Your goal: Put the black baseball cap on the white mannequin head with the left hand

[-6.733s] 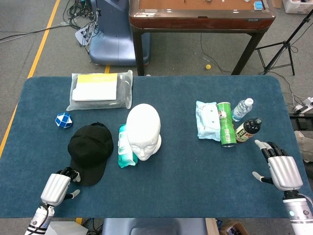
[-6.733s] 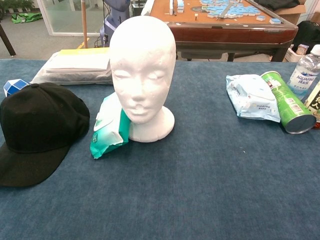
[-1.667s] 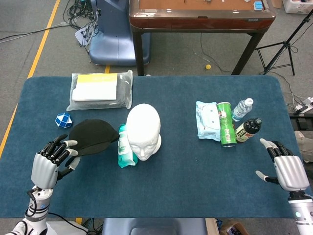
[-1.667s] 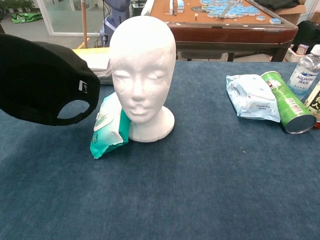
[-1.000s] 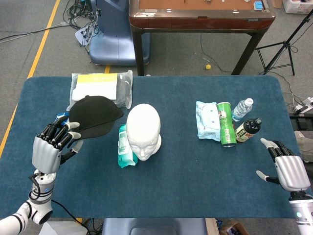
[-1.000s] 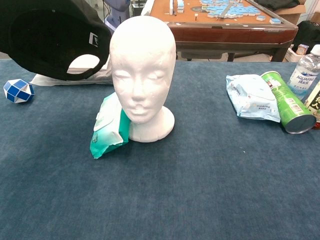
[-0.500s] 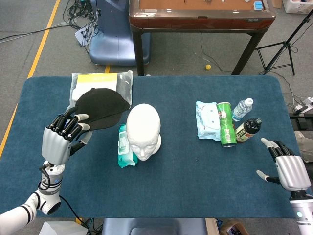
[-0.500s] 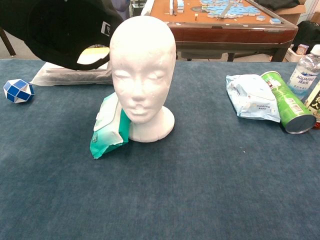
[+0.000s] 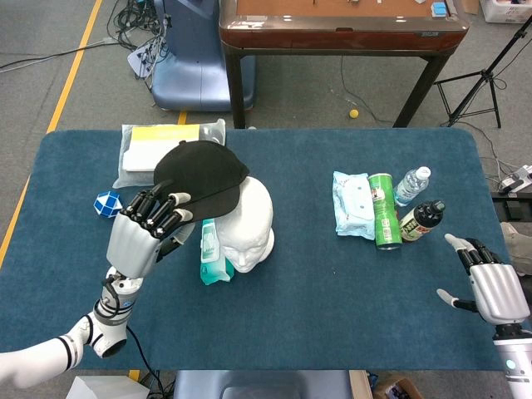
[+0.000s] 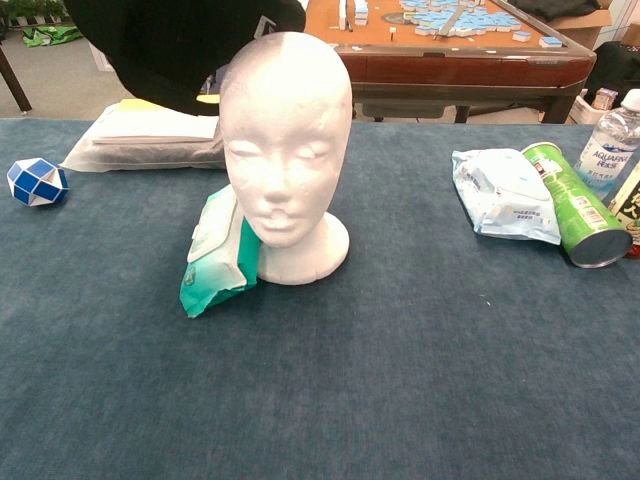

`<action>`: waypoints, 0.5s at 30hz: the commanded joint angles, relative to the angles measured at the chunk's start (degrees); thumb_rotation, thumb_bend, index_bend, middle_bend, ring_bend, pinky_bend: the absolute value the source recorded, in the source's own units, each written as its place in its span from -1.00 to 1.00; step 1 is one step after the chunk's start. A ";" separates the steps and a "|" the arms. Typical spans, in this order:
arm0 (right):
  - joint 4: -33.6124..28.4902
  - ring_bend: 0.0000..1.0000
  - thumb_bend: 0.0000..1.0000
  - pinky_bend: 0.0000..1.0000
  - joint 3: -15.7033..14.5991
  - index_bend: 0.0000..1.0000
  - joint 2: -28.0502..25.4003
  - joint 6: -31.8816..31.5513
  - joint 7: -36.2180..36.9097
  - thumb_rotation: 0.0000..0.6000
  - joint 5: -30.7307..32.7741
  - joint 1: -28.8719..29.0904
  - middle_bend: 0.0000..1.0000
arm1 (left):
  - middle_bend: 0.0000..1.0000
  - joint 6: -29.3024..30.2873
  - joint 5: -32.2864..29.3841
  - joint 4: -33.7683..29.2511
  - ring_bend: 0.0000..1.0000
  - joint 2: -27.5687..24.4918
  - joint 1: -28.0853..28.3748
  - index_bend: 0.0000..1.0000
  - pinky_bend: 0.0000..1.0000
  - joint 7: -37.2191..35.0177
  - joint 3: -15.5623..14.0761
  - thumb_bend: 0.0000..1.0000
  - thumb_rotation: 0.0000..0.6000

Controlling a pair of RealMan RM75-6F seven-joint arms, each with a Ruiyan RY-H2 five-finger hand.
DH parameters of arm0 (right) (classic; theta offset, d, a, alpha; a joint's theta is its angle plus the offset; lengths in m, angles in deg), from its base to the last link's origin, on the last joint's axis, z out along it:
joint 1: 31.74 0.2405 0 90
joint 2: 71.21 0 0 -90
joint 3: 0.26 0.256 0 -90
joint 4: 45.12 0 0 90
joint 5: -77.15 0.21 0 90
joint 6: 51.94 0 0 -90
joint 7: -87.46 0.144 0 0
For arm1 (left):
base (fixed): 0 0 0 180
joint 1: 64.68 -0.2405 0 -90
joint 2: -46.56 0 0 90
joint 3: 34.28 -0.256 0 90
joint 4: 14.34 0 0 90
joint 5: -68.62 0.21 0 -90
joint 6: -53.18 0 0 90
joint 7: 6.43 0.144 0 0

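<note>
My left hand (image 9: 143, 237) holds the black baseball cap (image 9: 202, 173) by its brim, raised above the table. In the head view the cap overlaps the left part of the white mannequin head (image 9: 248, 223). The chest view shows the cap (image 10: 175, 45) at the top left, its edge meeting the top left of the mannequin head (image 10: 285, 140), which stands upright on its base. My left hand is out of the chest view. My right hand (image 9: 490, 287) hovers at the table's right front edge, fingers spread, holding nothing.
A green wipes pack (image 9: 213, 253) leans on the mannequin's base. A blue-white puzzle ball (image 9: 107, 203) and a bagged yellow-white pack (image 9: 145, 152) lie at the left. Right of centre are a blue wipes pack (image 9: 352, 204), a green can (image 9: 384, 211) and two bottles (image 9: 412, 185).
My left hand has carried the cap to the right, from beside the mannequin head to over its left side. The right hand has stayed put.
</note>
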 commanded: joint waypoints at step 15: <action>0.08 -0.70 -1.00 -0.36 0.04 -0.76 -0.21 0.05 0.60 1.00 0.00 -0.01 -0.55 | -0.08 1.52 7.47 4.72 -0.47 6.62 2.21 0.51 -0.05 2.75 -5.99 -0.22 1.00</action>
